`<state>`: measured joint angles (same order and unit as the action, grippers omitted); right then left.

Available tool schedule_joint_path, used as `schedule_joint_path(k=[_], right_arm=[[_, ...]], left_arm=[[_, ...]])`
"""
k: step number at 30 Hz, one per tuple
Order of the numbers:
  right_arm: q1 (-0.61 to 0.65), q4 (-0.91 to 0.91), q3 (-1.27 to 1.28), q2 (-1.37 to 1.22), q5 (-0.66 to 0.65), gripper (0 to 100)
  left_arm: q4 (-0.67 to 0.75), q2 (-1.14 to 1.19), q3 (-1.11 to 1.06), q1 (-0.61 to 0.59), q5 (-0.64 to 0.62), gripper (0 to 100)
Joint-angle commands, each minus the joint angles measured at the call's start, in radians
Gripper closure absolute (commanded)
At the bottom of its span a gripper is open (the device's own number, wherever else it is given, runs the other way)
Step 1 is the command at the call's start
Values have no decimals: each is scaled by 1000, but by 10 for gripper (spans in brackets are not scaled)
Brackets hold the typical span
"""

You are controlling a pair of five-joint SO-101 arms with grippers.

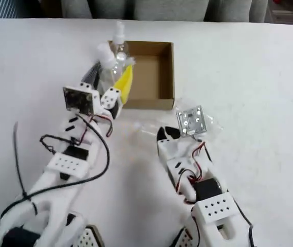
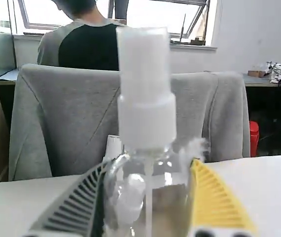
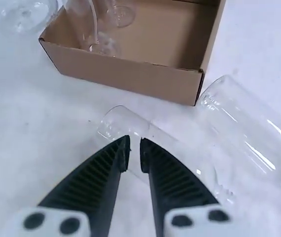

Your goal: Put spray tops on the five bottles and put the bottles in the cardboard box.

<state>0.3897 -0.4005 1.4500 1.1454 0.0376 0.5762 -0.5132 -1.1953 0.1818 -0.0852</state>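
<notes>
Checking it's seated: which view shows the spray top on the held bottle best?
Left wrist view: the spray top stands close and centred on the bottle in the left end effector. The high view shows it small, from above.

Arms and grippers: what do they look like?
The left arm and right arm are white shells with perforated plates, black cables and red wires. The left gripper has one yellow and one grey ribbed jaw; the right gripper has two black ribbed jaws.
</notes>
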Motion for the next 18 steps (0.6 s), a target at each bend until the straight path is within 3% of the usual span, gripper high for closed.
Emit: schedule_joint_path(k=[1, 11, 18], right_arm=[[5, 4, -6, 10, -15, 981], [5, 4, -6, 10, -15, 981], [5, 4, -6, 10, -15, 981]], left_arm=[[169, 110, 17, -7, 8, 978], [468, 364, 29, -7, 9, 978], [519, 550, 141, -51, 8, 978]])
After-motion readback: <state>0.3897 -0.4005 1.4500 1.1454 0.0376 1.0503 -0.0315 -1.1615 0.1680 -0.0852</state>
